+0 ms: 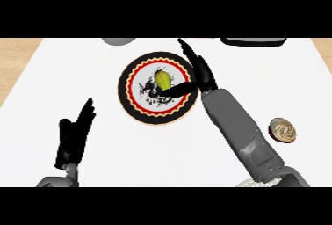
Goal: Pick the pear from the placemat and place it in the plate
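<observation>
Pear [163, 80], yellow-green and oval, lies on placemat.

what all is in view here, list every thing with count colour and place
pear: one, yellow-green, on the placemat's middle
placemat: one, round, red and black rim with white patterned centre, counter's middle
plate: one, whitish, near edge at lower right, mostly hidden under the right arm
cupcake: one, small, brown and tan, right side of counter
counter: one, white top with wooden edges
grey object: one, far edge, cut off, cannot tell what
dark object: one, far right edge, cut off
left robot hand: one, black, open, resting at lower left
right robot hand: one, black, fingers straight, thumb at the pear
</observation>
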You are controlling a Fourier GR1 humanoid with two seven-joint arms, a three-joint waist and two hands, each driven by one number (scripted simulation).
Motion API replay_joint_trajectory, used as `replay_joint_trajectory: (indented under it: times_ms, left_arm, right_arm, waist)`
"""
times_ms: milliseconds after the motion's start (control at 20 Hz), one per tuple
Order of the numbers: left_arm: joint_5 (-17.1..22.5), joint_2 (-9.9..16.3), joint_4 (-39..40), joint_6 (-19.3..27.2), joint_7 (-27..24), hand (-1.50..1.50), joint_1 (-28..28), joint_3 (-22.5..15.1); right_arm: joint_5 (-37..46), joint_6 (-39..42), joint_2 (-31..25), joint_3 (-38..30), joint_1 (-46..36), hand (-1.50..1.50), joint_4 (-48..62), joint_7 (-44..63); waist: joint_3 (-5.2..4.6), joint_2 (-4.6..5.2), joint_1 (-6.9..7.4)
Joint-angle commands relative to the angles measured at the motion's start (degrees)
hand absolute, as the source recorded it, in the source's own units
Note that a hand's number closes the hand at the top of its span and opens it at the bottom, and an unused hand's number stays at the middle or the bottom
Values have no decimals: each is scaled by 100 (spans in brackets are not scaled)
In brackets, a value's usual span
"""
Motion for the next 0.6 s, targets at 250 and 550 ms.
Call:
replay_joint_trajectory:
  times_ms: [250,550]
  left_arm:
    - [128,83,-2,-141,262,0,-217,287]
    - [-117,-9,-212,-125,266,0,-52,19]
  right_arm:
    - [-277,-164,21,422,50,-150,435,-391]
    - [-621,-803,21,1063,4,-150,519,-217]
  waist:
    - [-2,-16,-36]
    - [-1,-8,37]
